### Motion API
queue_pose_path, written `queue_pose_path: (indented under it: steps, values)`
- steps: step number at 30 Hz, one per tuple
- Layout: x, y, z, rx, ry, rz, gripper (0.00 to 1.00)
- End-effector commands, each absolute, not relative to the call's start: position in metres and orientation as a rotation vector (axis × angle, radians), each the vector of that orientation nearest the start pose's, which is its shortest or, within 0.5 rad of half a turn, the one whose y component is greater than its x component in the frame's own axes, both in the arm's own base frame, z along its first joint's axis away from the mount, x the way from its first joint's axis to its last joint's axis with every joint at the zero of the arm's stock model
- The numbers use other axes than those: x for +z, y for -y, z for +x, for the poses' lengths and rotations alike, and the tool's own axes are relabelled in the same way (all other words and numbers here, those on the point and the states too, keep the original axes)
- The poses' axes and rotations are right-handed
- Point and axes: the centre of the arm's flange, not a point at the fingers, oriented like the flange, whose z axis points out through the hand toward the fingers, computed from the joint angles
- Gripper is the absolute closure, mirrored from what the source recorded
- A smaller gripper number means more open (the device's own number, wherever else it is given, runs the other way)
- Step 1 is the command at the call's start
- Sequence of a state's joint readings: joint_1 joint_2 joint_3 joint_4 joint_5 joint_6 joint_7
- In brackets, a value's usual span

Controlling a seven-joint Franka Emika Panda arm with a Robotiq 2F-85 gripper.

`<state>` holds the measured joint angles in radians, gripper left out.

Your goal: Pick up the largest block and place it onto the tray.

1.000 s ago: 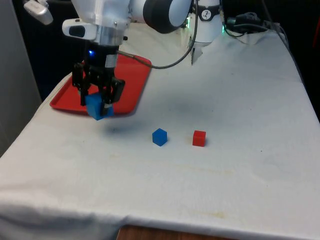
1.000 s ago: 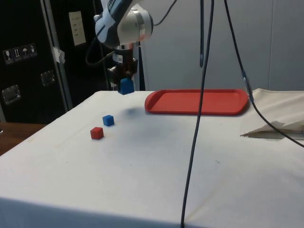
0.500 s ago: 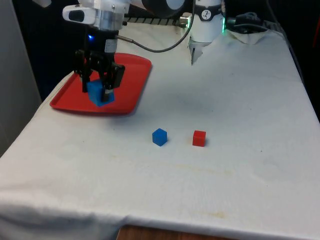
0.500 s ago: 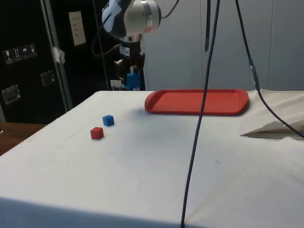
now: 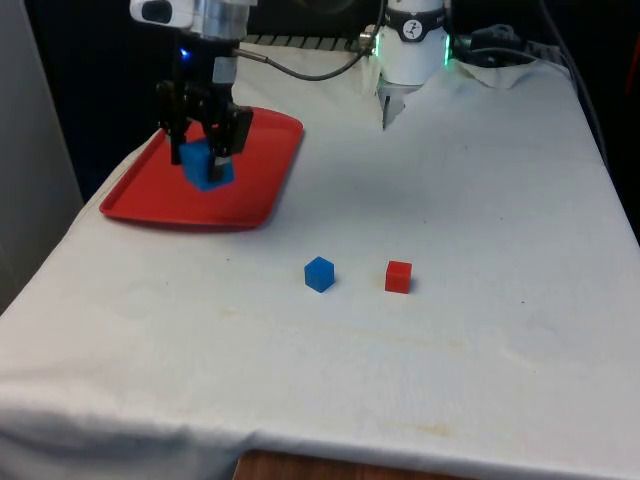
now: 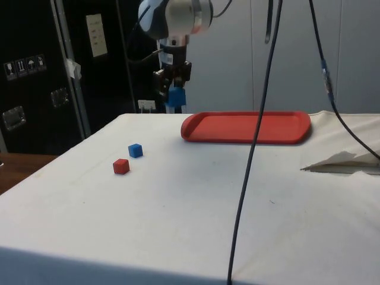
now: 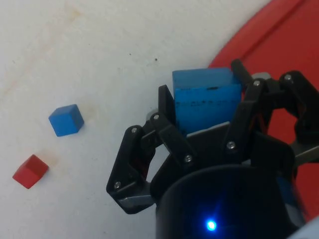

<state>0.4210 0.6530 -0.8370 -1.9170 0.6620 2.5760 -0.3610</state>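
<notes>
Above near edge of red tray point(image 5: 260, 190), pincer point(image 5: 205, 160) clenched on large blue block point(image 5: 208, 165), held clear of desk point(image 5: 450, 200). You have rigid, light-looking cube; flat opposite faces pinched mid-height, slip unlikely.

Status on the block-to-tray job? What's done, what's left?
Done: the big blue block is picked up, clamped in the gripper and lifted clear of the table. In hand: it hangs in the air by the red tray. Left: lower it onto the tray and open the jaws. The small blue block and red block sit untouched on the cloth.
</notes>
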Motion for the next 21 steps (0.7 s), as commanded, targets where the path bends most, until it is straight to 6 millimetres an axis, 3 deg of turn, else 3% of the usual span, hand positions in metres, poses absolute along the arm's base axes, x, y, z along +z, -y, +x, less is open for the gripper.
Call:
queue_pose_path:
  steps: [1, 3, 4, 5, 11, 12, 13, 21]
  values:
    - [0.275, 0.232, 0.593, -0.427, -0.662, -3.192, 0.83]
    - [0.276, 0.233, 0.588, -0.425, -0.662, -3.189, 0.83]
    - [0.274, 0.231, 0.595, -0.419, -0.659, -3.181, 0.83]
    - [0.276, 0.233, 0.584, -0.422, -0.659, -3.187, 0.83]
    - [0.275, 0.236, 0.569, -0.413, -0.656, -3.178, 0.83]
    - [0.274, 0.235, 0.576, -0.408, -0.656, -3.171, 0.83]
    - [0.274, 0.236, 0.564, -0.411, -0.651, -3.176, 0.83]
    - [0.272, 0.240, 0.545, -0.403, -0.638, -3.168, 0.83]
